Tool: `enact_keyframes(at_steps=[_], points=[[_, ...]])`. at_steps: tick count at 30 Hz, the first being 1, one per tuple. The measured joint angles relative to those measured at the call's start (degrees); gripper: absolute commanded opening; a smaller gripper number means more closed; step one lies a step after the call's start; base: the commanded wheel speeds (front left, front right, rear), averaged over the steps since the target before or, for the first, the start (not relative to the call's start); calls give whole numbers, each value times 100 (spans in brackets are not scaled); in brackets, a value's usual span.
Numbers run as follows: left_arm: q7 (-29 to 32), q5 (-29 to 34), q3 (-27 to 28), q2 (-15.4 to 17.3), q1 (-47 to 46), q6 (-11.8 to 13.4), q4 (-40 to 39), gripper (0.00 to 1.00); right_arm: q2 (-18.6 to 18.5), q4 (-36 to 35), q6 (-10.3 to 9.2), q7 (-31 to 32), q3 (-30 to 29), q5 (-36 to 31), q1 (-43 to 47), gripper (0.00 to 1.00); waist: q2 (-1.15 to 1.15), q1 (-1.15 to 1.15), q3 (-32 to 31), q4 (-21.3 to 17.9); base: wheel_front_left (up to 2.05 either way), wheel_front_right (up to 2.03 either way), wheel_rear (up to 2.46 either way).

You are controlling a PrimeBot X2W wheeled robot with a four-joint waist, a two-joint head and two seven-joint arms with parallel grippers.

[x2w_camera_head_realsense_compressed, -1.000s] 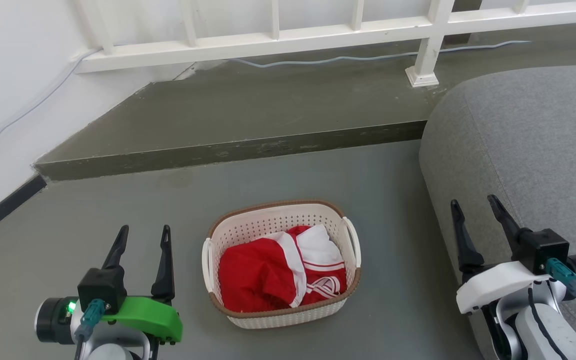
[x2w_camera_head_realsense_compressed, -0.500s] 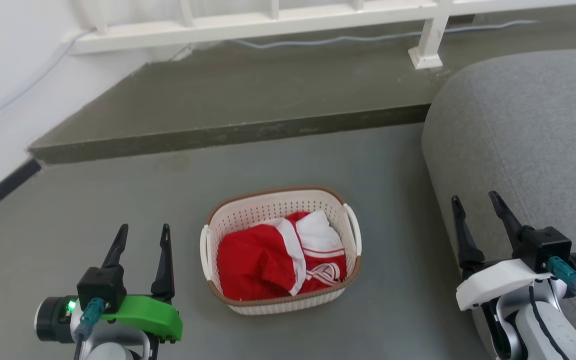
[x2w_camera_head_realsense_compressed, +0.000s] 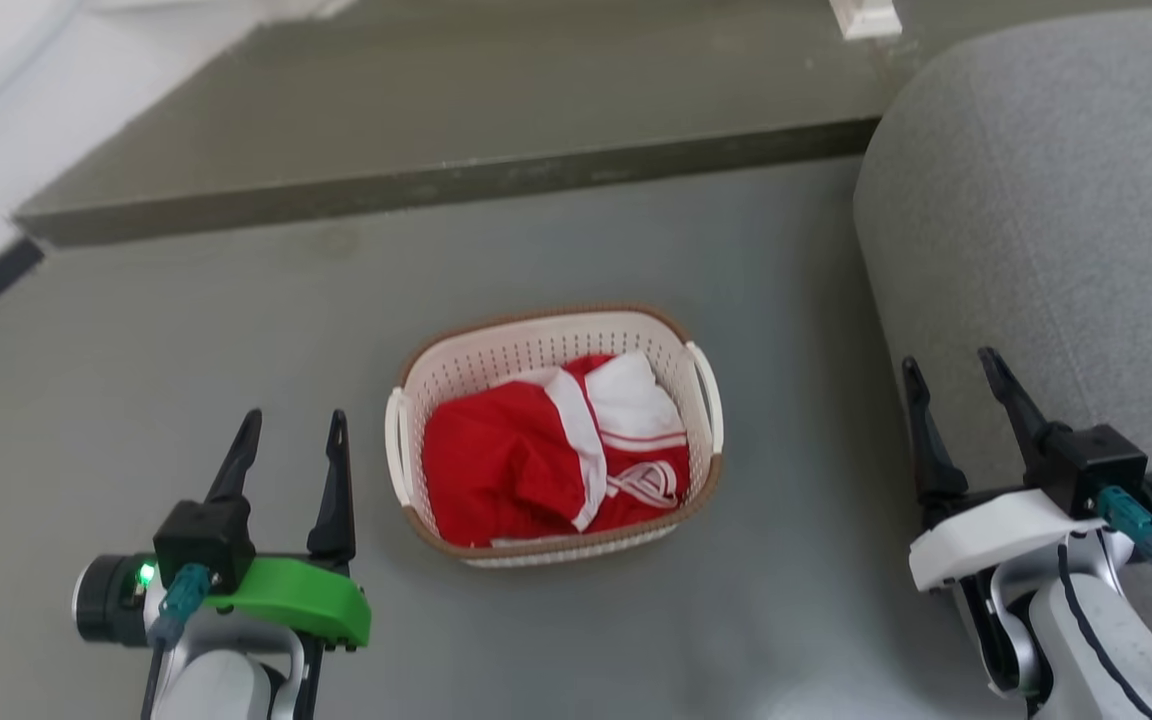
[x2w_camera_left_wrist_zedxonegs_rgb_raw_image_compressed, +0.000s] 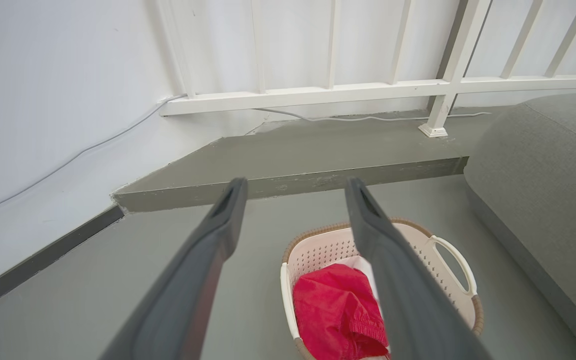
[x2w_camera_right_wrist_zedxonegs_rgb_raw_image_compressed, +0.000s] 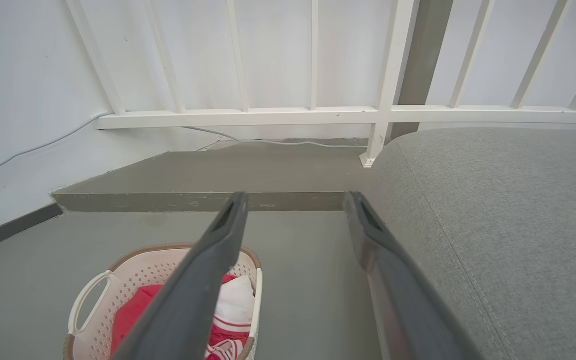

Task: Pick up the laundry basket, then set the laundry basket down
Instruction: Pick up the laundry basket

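Squarely on the smooth grey-green floor, well apart from both grippers, a small cream-white perforated plastic laundry basket, rounded-rectangular, with a brown woven-look rim and two white loop handles at its sides. Inside, a crumpled red-and-white fabric garment, soft and folded on itself. At lower left, the left gripper on a glossy green mount, long dark tapered fingers spread apart and holding nothing. At lower right, the right gripper on a white mount, fingers likewise parted and empty, in front of a rounded grey woven-fabric sofa. Beyond the basket, a low raised concrete step with a scuffed front edge. Farther back, in the wrist views, a white painted railing with slim upright bars, a thin pale cable trailing along its base, a plain white wall, and a dark skirting strip at the foot of it.
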Motion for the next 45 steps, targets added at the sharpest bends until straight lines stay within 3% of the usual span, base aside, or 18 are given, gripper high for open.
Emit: enact_keyframes(at_steps=[31, 45], points=[[0, 8, 3, -118, -1371, -253, 32, 100, 126, -91, -1, -8, -10, -215, -1291, 100, 0, 1, 2216, -16, 0, 0, 0], [-2, -112, 48, -142, -2155, -508, 387, 100, 269, 112, 1, -10, -2, -226, -2097, 100, 0, 0, 3333, -32, 0, 0, 0]])
